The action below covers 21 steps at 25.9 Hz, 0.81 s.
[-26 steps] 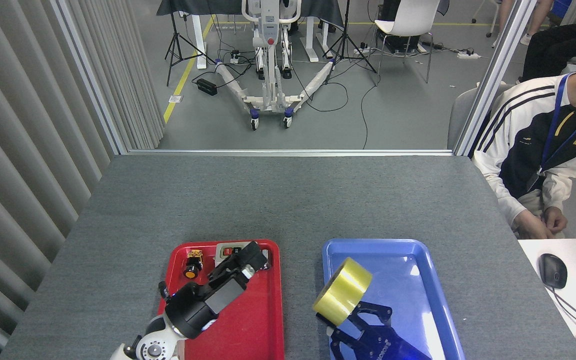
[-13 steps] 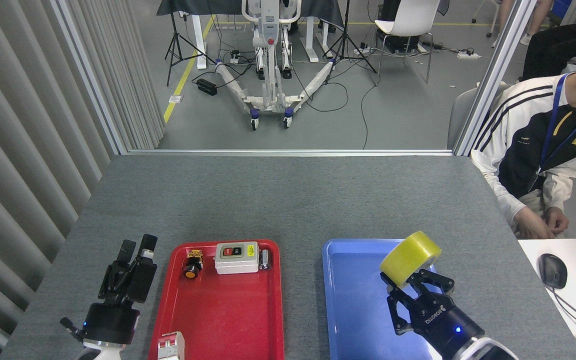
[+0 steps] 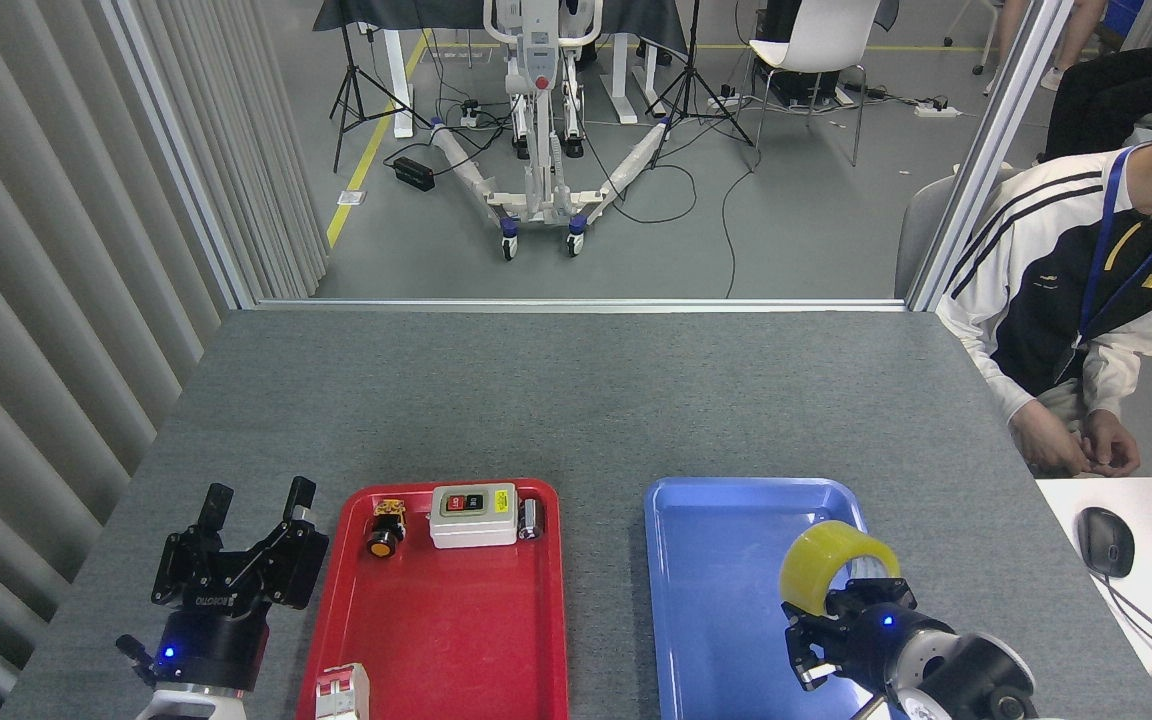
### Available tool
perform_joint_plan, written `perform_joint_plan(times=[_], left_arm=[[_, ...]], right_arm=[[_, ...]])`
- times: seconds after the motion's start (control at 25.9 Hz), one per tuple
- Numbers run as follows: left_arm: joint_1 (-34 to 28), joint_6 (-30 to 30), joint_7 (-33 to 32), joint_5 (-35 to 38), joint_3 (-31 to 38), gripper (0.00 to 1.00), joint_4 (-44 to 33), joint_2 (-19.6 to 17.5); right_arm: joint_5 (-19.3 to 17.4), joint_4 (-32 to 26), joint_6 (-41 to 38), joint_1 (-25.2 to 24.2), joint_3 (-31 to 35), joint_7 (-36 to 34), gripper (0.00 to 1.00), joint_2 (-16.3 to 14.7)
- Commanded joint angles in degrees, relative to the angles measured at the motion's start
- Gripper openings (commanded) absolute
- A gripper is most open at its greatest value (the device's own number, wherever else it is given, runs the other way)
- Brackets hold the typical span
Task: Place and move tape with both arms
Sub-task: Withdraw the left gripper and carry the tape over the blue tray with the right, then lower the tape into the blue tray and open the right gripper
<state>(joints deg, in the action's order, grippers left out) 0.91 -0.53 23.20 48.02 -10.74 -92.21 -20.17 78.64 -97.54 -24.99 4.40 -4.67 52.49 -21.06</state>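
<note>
The yellow tape (image 3: 824, 563) is held tilted over the right side of the blue tray (image 3: 726, 600), its whitish core facing right. My right gripper (image 3: 851, 600) is shut on the tape from below and behind, seen nearly end-on. At the lower left, over the grey table beside the red tray (image 3: 446, 620), my left gripper (image 3: 256, 500) stands open, fingers pointing up and away with nothing between them.
In the red tray lie a grey switch box (image 3: 474, 515), an orange push button (image 3: 385, 528), a small metal part (image 3: 530, 518) and a white and red breaker (image 3: 341, 690). A seated person (image 3: 1086, 300) is at the right table edge. A mouse (image 3: 1105, 541) lies on the white desk.
My right gripper has turned and dropped lower with the tape, which now shows its core. The left gripper, earlier over the red tray, now stands left of it with fingers spread wider.
</note>
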Motion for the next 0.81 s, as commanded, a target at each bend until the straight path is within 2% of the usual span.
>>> perform_joint_plan(times=[0.0,0.04,0.12,0.15,0.23,0.42,0.66,0.77], left_arm=[[-0.03,-0.53,-0.09,-0.91,0.37,1.00,0.10,0.13],[-0.03,-0.70,-0.09,-2.41,0.46,1.00,0.10,0.04],[-0.03,-1.23,-0.09,-5.75,0.72,1.00,0.10,0.04],[-0.03,-1.58,0.00,-6.89,0.90,1.00,0.27,0.04],[-0.03,-1.93,0.09,-7.33,0.90,1.00,0.27,0.13],[-0.12,-1.85,0.00,-7.42,0.98,1.00,0.27,0.13],[-0.30,-2.02,0.09,-7.42,1.77,1.00,0.18,0.13],[-0.30,-2.46,0.09,-7.42,1.77,1.00,0.18,0.22]], right_arm=[[-3.93,0.69,2.92,2.28,-2.09,10.35,0.08,1.64],[-3.85,1.13,4.15,2.81,-2.97,11.76,0.13,1.90],[-3.85,2.36,6.79,2.99,-4.20,12.02,0.34,1.99],[-3.85,2.62,8.20,2.99,-4.55,11.67,0.53,2.25],[-3.76,2.80,11.01,2.98,-4.99,11.32,0.98,2.60],[-4.11,2.80,12.07,2.63,-5.34,10.44,1.00,2.51],[-4.11,2.53,12.24,2.19,-4.20,1.39,1.00,2.07],[-4.20,2.80,13.38,1.93,-3.67,0.86,1.00,2.16]])
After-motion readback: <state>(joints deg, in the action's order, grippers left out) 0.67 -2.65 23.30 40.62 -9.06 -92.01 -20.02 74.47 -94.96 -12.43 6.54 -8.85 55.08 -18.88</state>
